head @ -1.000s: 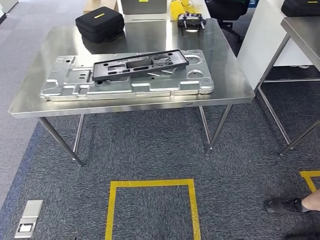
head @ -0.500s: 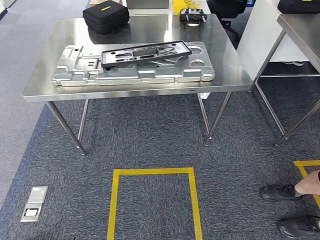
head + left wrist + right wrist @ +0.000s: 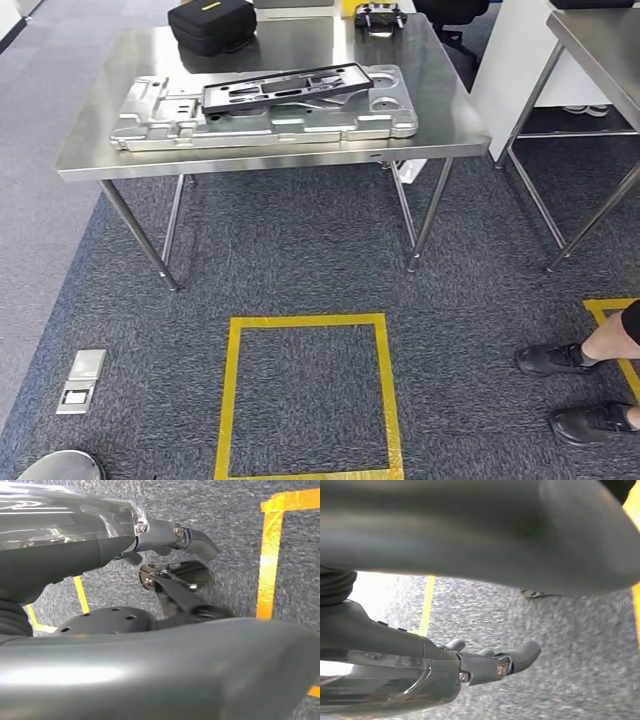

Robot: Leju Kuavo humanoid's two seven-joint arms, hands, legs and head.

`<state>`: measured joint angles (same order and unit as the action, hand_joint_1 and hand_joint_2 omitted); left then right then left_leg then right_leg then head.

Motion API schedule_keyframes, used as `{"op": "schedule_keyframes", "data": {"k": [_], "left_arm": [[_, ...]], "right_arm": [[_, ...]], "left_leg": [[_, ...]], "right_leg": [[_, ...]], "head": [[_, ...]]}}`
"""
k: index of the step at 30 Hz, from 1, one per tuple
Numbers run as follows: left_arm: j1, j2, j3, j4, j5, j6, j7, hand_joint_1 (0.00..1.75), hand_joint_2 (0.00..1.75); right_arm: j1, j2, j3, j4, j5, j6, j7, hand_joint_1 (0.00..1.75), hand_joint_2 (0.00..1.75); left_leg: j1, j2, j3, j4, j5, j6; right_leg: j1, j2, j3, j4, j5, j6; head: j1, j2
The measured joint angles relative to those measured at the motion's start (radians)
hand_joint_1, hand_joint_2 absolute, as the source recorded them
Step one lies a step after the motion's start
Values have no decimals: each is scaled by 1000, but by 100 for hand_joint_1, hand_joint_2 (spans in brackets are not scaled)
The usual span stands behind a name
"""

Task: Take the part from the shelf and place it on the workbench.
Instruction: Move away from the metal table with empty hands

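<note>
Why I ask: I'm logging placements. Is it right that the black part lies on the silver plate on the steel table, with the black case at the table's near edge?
Not quite. In the head view the black part lies on the silver plate on the steel table, but the black case sits at the far edge.

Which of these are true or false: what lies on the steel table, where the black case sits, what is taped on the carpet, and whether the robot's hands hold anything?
1. A long black plastic frame lies on the silver metal plate. True.
2. The black zipped case sits on the carpet. False: it is on the steel table.
3. A yellow tape square marks the carpet. True.
4. The left hand holds the frame. False: it holds nothing; the right hand holds nothing either.
</note>
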<state>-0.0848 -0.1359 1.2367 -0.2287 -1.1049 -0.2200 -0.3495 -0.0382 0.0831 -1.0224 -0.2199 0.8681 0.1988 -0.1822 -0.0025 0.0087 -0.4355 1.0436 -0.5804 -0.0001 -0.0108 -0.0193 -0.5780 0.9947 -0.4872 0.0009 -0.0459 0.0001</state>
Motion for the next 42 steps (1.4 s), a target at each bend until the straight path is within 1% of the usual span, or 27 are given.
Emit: {"op": "schedule_keyframes", "data": {"k": [1,2,4,5,7,9,10,11,12,14,15,16,17,19,21,22,24,25,26,27,29,30,31,33,34,37,42], "left_arm": [[-2,0,0,0,0,8,7,0,0],[-4,0,0,0,1,17,18,0,44],[-4,-1,1,0,4,34,43,0,131],[-3,-1,2,0,6,41,54,0,175],[-2,-2,5,0,11,49,67,0,175],[-2,-2,8,0,13,52,72,0,175],[-1,-3,10,0,14,53,72,0,175],[-1,-3,11,0,14,53,72,0,175],[-1,-3,13,0,15,54,71,0,175],[-3,-4,16,0,15,56,69,0,175],[-4,-5,18,0,15,58,68,0,175],[-5,-6,19,0,15,59,67,0,175],[-6,-6,20,0,15,60,66,0,175],[-7,-6,21,0,15,61,63,0,175],[-8,-6,23,0,16,61,60,0,175],[-8,-6,24,0,17,60,59,0,175],[-7,-6,26,0,21,56,58,0,175],[-5,-6,26,0,24,54,57,0,175],[-4,-6,27,0,28,53,57,0,175],[-4,-6,28,0,31,53,57,0,175],[-4,-6,29,0,38,53,61,0,175],[-5,-6,30,0,40,53,64,0,175],[-6,-6,31,0,42,53,66,0,175],[-7,-7,33,0,47,53,71,0,175],[-6,-7,34,0,49,53,74,0,175],[-1,-8,25,0,66,53,81,0,175],[11,-4,-51,0,147,66,101,0,175]], "right_arm": [[-1,0,0,0,3,-4,5,0,0],[-1,0,0,0,6,-7,11,0,0],[-2,0,0,0,12,-12,22,0,0],[-1,0,0,0,14,-14,26,0,0],[0,-1,0,0,17,-18,34,0,0],[1,0,0,1,21,-22,43,0,0],[1,0,-1,1,23,-24,47,0,0],[1,0,-1,1,23,-25,51,0,0],[2,-1,-1,1,24,-25,55,0,0],[2,-1,-3,1,24,-26,64,0,87],[1,-1,-5,1,24,-27,70,0,131],[0,0,-7,1,24,-27,74,0,131],[-1,0,-10,1,23,-28,80,0,87],[0,2,-16,1,23,-31,93,0,87],[-1,5,-22,2,23,-36,106,0,175],[-3,6,-24,2,23,-38,112,0,175],[-4,6,-28,2,23,-42,122,0,175],[-3,7,-30,2,23,-42,126,0,175],[-3,7,-32,2,24,-43,128,0,175],[-3,8,-34,2,24,-44,131,0,175],[-4,10,-37,2,27,-46,133,0,175],[-5,11,-38,2,29,-46,132,0,175],[-6,11,-39,2,31,-45,131,0,175],[-8,11,-40,2,35,-44,128,0,175],[-8,11,-41,2,37,-44,127,0,175],[-7,8,-32,1,29,-44,126,0,175],[5,1,32,-6,-41,-54,127,0,175]], "left_leg": [[-2,0,37,-56,-9,6],[-4,0,55,-89,-18,11],[-3,2,49,-102,-16,25],[-2,4,42,-102,-9,33],[0,7,26,-101,5,47],[-3,8,8,-94,14,52],[-5,9,0,-89,17,52],[-6,9,-7,-84,19,53],[-7,10,-13,-79,20,52],[-10,10,-20,-70,19,50],[-12,10,-25,-65,18,47],[-14,10,-29,-61,18,43],[-15,10,-34,-59,19,39],[-15,10,-40,-54,17,30],[-12,6,-56,-20,-12,18],[-8,4,-77,27,-42,11],[1,2,-138,159,-104,-3],[5,1,-160,209,-117,-8],[9,1,-167,226,-112,-11],[11,1,-155,202,-86,-13],[14,1,-98,78,-12,-11],[13,1,-73,19,15,-8],[12,1,-59,-21,27,-3],[10,0,-59,-43,27,5],[11,0,-62,-45,27,8],[9,0,-64,-48,30,11],[3,0,-65,-45,30,17]], "right_leg": [[1,0,-5,3,7,5],[3,0,-11,6,15,11],[2,1,-21,9,26,23],[1,4,-28,19,15,28],[0,9,-56,96,-49,34],[0,11,-97,225,-122,36],[0,12,-106,268,-137,36],[0,12,-96,274,-133,35],[1,13,-68,242,-113,33],[3,13,14,111,-62,25],[4,13,44,56,-49,20],[6,13,59,22,-46,15],[7,12,62,11,-50,12],[4,11,58,3,-49,6],[-3,9,55,-2,-43,-4],[-5,8,53,-3,-41,-8],[-6,6,47,-2,-40,-11],[-6,6,45,-1,-39,-11],[-6,5,44,0,-39,-10],[-6,5,45,1,-39,-10],[-6,5,48,2,-39,-6],[-5,6,47,3,-38,-2],[-3,6,44,5,-37,4],[0,6,36,7,-33,16],[0,6,33,6,-33,14],[0,7,33,3,-30,-6],[-4,8,35,-3,-21,7]], "head": [[0,0],[0,0],[0,0],[1,0],[1,0],[1,0],[1,0],[1,0],[1,0],[1,0],[1,0],[1,0],[1,0],[1,0],[1,0],[0,0],[0,0],[0,0],[0,0],[0,0],[0,0],[0,0],[0,0],[1,0],[1,0],[2,0],[2,0]]}}
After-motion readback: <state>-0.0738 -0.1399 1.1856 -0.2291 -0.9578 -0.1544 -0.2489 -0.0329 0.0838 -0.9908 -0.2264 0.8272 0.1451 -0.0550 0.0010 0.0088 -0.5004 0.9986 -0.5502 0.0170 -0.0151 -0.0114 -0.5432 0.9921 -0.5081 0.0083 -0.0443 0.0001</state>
